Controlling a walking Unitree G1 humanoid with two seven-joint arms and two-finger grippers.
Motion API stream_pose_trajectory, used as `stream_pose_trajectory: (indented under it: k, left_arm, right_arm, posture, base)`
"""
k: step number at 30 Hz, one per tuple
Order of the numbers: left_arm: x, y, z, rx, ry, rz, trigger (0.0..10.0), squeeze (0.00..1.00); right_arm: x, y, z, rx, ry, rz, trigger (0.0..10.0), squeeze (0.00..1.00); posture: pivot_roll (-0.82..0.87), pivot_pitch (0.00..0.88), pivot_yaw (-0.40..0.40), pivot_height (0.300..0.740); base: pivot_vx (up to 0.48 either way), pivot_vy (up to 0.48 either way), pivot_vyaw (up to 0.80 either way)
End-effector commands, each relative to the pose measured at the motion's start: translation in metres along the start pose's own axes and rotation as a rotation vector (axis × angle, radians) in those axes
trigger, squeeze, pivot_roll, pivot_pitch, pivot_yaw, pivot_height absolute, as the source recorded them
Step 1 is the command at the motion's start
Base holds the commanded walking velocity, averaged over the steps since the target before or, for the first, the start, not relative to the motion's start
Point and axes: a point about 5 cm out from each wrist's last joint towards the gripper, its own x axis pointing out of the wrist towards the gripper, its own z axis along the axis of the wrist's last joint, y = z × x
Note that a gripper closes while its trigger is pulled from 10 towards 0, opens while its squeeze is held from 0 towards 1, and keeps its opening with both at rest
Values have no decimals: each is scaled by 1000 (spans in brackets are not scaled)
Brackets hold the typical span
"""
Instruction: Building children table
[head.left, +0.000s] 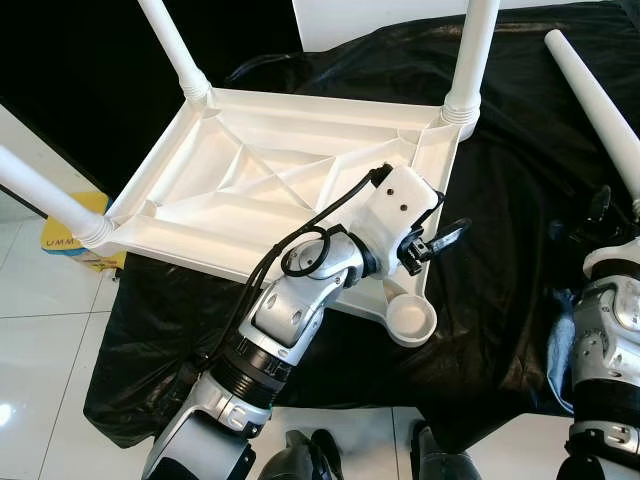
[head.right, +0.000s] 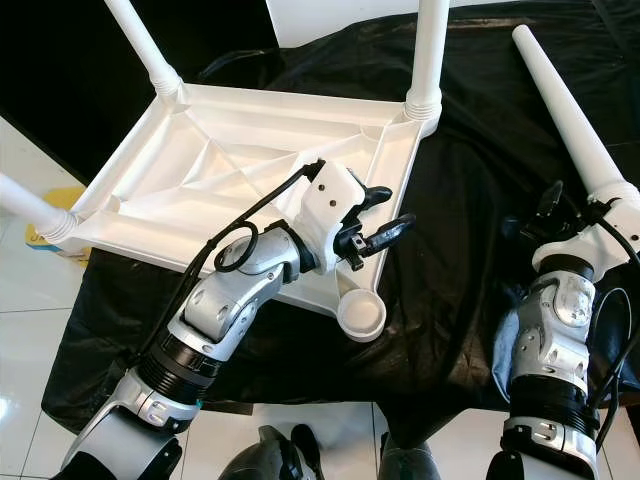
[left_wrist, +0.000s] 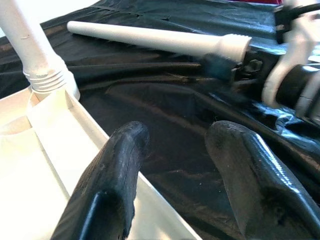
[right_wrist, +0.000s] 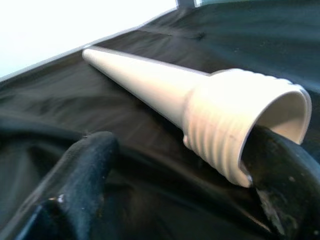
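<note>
The white plastic children's table (head.right: 200, 190) lies upside down on a black sheet. Three white legs stand screwed in: (head.right: 430, 50), (head.right: 140, 40), (head.right: 20, 200). The corner socket (head.right: 361, 315) nearest me is empty. My left gripper (head.right: 395, 208) hovers open over the table's right rim, with nothing between its fingers (left_wrist: 120, 165). The fourth leg (head.right: 560, 100) lies loose on the sheet to the right. My right gripper (right_wrist: 185, 150) is open at its threaded end (right_wrist: 225, 130): one finger sits inside the hollow mouth, the other finger (right_wrist: 85, 170) stands apart.
The black sheet (head.right: 460, 280) covers the work surface and hangs over its front edge. White tiled floor (head.right: 20, 330) lies to the left, with a yellow box (head.left: 60, 240) under the table's left corner. A white panel (head.right: 330, 20) stands at the back.
</note>
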Motion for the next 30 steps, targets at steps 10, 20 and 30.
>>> stream_pose_trajectory:
  k: [10,20,30]
  left_arm:
    - [-21,-33,-3,-26,22,-285,10000,0]
    - [-24,-37,-6,8,49,-274,10000,0]
    - [-28,-30,-5,19,56,-196,10000,0]
  right_arm:
    - [30,13,-8,-80,145,197,4549,0]
    - [40,32,-7,-56,169,281,0,0]
    - [40,37,-7,-38,137,300,0,0]
  posture:
    - [-176,246,151,740]
    - [-127,218,82,740]
    - [-65,184,12,740]
  base:
    - [0,0,0]
    - [0,0,0]
    - [0,0,0]
